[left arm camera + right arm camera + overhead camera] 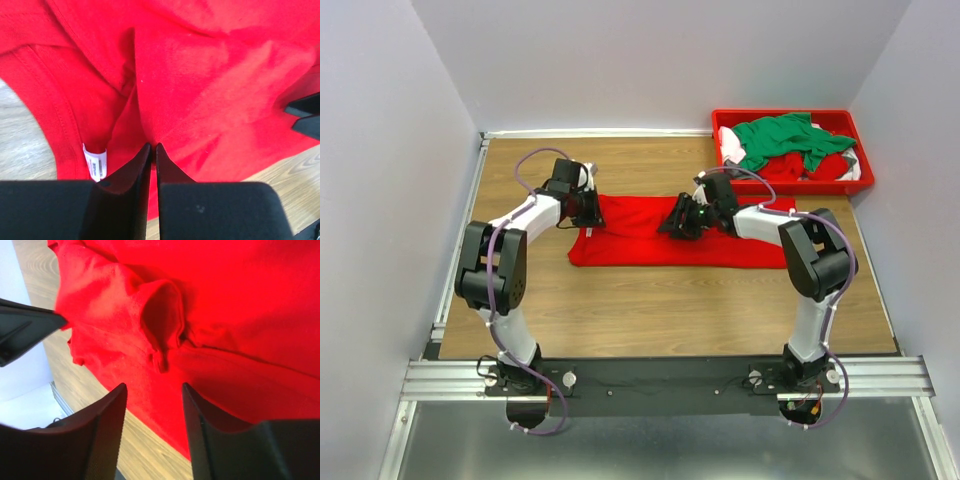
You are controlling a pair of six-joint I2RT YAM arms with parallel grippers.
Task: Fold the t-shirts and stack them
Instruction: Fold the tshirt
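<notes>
A wooden counter [650, 300] seen from above, with two robot arms reaching in from its near edge. A red t-shirt [630, 242] lies across the middle of the counter as a wide, flat band, its long side running left to right.

The left hand [588, 212] sits at the shirt's left end, low over the cloth. In its wrist view the two black fingers [132, 175] stand almost together, with only a thin slit between the tips. Red cloth fills the view beyond them, and it is not possible to tell whether any of it is pinched. A small white tag [95, 162] shows at the shirt's neck opening, just left of the fingers.

The right hand [682, 222] is over the middle of the shirt. In its wrist view its fingers [107, 425] stand clearly apart and hold nothing. A small raised fold of red cloth [160, 325] lies beyond the gap between them.

At the far right corner of the counter sits a red plastic bin [785, 114]. It holds a crumpled green t-shirt [785, 138] on top of red shirts [790, 170], with white cloth [732, 150] at its left side.
</notes>
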